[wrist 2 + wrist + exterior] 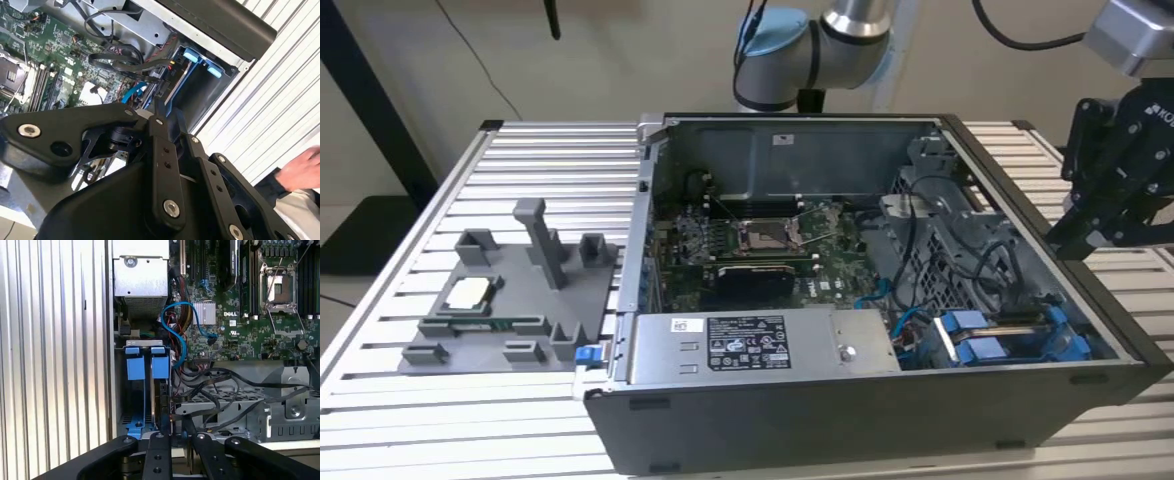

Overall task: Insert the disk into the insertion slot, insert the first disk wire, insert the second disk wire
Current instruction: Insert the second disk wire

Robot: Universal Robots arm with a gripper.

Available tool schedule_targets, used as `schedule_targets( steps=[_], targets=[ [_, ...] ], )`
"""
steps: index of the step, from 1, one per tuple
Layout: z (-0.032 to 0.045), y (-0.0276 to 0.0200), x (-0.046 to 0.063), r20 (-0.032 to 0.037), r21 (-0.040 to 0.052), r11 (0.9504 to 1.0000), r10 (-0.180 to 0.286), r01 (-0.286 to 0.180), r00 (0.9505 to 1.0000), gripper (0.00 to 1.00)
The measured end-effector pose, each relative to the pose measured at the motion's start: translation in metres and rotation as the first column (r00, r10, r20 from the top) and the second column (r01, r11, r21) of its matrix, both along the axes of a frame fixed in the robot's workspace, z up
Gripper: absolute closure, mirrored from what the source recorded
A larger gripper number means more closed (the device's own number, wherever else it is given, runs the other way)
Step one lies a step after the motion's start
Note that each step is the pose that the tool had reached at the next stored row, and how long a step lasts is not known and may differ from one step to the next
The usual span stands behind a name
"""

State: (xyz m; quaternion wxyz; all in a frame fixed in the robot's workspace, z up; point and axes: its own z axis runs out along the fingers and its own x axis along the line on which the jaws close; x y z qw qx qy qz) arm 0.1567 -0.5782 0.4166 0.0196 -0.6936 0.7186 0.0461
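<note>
Disk (161, 371) first: it stands on its edge in the slot at a corner of the open computer case (881, 400), and it looks pushed all the way in. Two bright blue plastic frames sit side by side there, and I think the one nearer the black wires (215, 385) holds the disk. From here you see mostly its blue end and a thin dark edge under it, so its flat face is hidden. I would guess it is hard and stiff, a bit heavy for how small it looks, and smooth on its metal sides. It could break inside if it got bumped or dropped. The best place to hold it is the blue frame, since that plastic is made for pulling and pushing. The gripper (1094, 238) hangs over the case wall, just above that corner. Its jaws are slightly open. The case sits on a ribbed metal worktop (547, 160).
</note>
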Motion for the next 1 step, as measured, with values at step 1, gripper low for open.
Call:
schedule_targets(
  steps=[1],
  targets=[
    [0.0, 0.0, 0.0, 0.0, 0.0001, 1.0, 0.0, 0.0, 1.0, 0.76]
  ],
)
